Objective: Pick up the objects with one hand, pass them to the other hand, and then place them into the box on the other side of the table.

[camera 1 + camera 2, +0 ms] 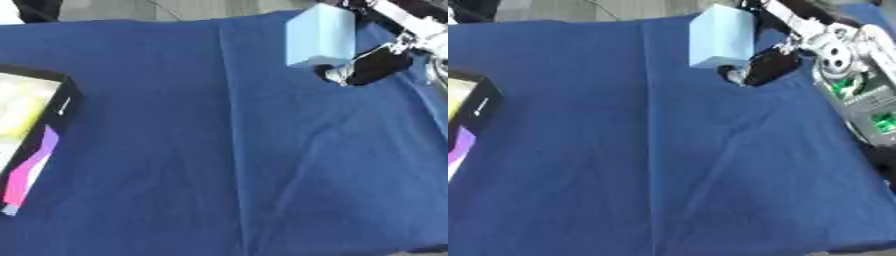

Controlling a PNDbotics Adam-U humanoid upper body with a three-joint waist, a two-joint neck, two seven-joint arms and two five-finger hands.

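Right hand (767, 65) of mine curled around pale blue block (320, 36), held above blue cloth (227, 150), black box (39, 145) far left, nothing between.

The bench wears a soft, matt blue cloth (219, 150) with creases, and the pale blue block (321, 35) looks smooth.

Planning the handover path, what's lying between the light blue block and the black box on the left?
Nothing: between the light blue block and black box, only bare blue cloth shows in the left eye view.
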